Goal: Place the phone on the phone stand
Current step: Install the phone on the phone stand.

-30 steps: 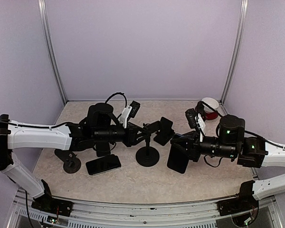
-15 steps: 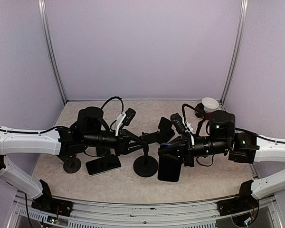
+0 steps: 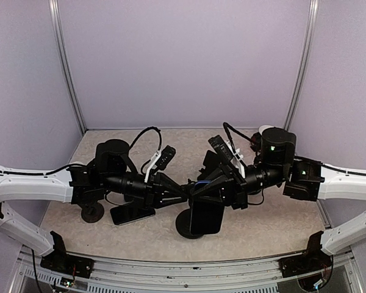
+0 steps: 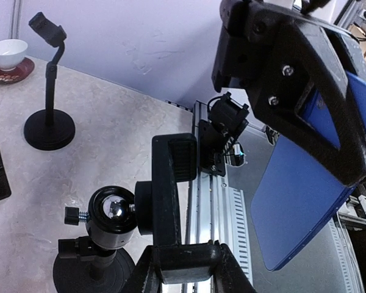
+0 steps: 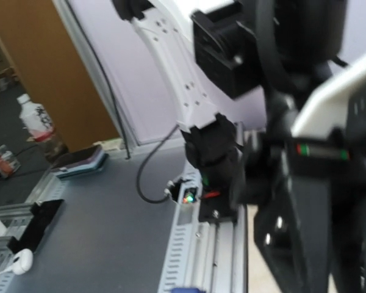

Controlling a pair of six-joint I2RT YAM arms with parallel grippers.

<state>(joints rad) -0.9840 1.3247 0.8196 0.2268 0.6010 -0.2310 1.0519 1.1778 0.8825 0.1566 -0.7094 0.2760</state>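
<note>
Left gripper point(image 4: 184, 276): I read it as pinched on the lower end of the phone stand point(image 4: 171, 183) cradle, bottom centre of the left wrist view. Right gripper point(image 3: 215, 190): clamped on the phone point(image 3: 206, 218), which hangs at lower centre of the top view, overlapping the stand's round base. It sits just beside the cradle, with a gap between them. Second phone point(image 3: 132, 212) lies flat on the table point(image 3: 262, 226), left of centre, with a second stand point(image 3: 92, 212) just to its left.

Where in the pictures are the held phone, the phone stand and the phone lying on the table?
held phone point(image 3: 207, 217): top view, middle of its dark face.
phone stand point(image 4: 111, 210): left wrist view, on its shiny ball joint.
lying phone point(image 3: 129, 215): top view, middle of its screen.
</note>
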